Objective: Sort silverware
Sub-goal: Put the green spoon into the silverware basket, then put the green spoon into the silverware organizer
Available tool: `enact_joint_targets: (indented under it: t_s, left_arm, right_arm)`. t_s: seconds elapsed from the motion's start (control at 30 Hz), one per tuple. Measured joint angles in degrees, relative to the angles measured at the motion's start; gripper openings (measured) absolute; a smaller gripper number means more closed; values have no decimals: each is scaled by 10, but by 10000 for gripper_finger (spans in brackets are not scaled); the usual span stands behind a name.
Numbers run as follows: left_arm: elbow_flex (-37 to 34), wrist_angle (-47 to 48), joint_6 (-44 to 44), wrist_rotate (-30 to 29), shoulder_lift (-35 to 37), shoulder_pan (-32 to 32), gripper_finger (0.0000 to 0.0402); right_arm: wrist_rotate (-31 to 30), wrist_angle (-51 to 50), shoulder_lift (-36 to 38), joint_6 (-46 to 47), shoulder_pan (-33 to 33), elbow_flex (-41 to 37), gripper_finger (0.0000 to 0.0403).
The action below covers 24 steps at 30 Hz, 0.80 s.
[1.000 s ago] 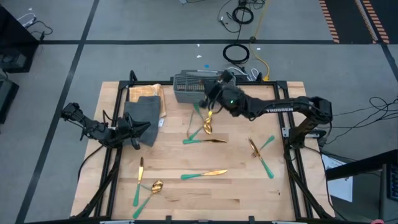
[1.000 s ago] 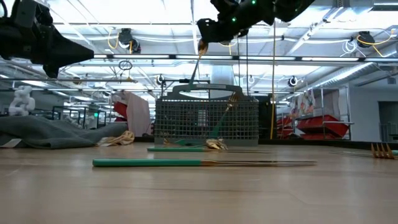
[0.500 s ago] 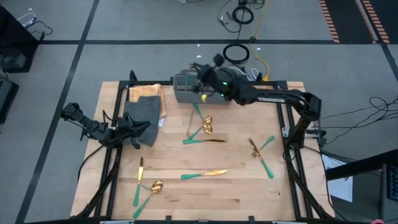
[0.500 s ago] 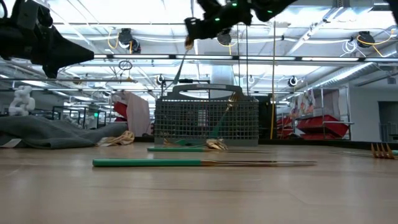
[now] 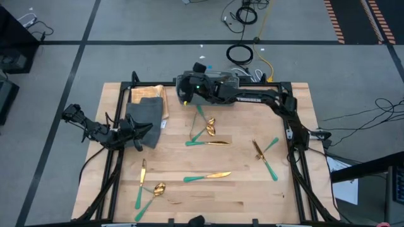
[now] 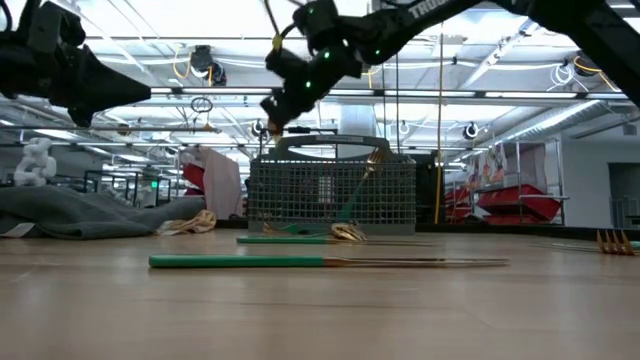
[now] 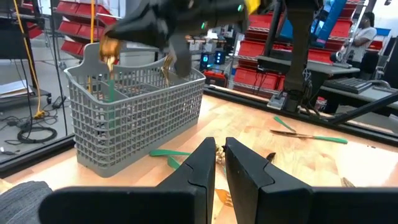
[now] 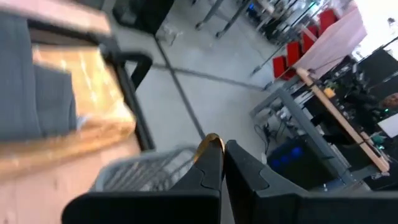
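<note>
Overhead, ceiling lights (image 6: 560, 70); wooden table (image 5: 252, 189) below.

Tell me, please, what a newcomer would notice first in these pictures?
The right tool stretches over the grey mesh basket at the table's far edge, shut on a gold-headed utensil. Teal-handled silverware lies scattered across the wooden table.

Legible text: "TROSSEN" on the right arm in the high view, and one partial marking. White capital letters "TRO" are showing on the dark right arm (image 6: 440, 12) in the low view, running off the picture's upper edge. No other label, number or sign is reading clearly in any view.
</note>
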State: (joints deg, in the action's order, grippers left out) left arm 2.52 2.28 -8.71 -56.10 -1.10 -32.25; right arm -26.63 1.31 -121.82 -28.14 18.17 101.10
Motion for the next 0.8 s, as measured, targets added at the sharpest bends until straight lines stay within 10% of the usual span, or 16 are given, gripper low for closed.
enact_joint_targets:
  t_s: [0.6, 0.8]
  left_arm:
    - [0, -2, 0, -10, 0, 0, 42]
    - [0, 0, -1, -10, 0, 0, 42]
  right_arm:
    - [-2, -20, -4, -14, -2, 10, 105]
    - [-46, -192, 51, -49, -56, 75, 120]
